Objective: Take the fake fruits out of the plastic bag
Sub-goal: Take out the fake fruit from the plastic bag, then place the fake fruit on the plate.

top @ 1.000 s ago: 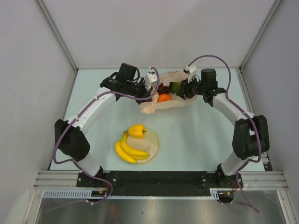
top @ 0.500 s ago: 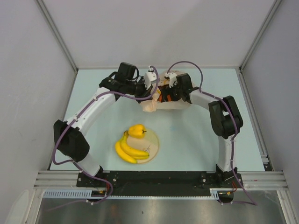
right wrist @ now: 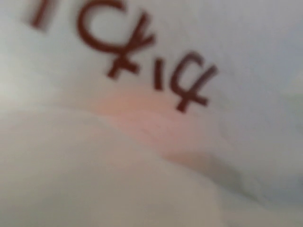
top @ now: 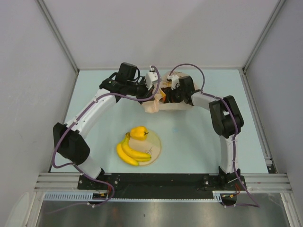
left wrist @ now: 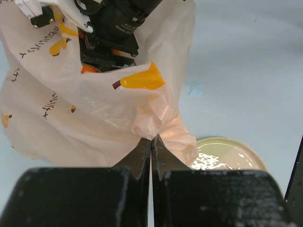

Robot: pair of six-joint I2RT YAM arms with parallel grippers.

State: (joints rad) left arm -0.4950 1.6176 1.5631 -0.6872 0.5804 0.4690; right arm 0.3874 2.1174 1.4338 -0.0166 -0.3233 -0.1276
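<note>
From above, we see the plastic bag (top: 176,105) lying crumpled on the table (top: 199,137) at the far side, between the two wrists. The left gripper (top: 152,96) sits at the bag's left corner. The right gripper (top: 169,96) is pushed down into the bag's mouth, its fingers spread, not clenched. Well apart from the bag, nearer the arm bases, the plate (top: 156,143) carries two of the fake fruits: the banana bunch (top: 131,153) lies over its left rim and the yellow pepper-shaped piece (top: 138,132) rests at its far edge.

In the left wrist view, we find the left fingers clamped tight on a fold of the bag's corner, with the film bunched above them. The black body of the right gripper reaches into the opening at the top, and a sliver of the orange ball (left wrist: 88,69) shows just under it.

The right wrist view gives us only blurred bag film, close against the lens, with dark red printed marks (right wrist: 142,56) across it.
</note>
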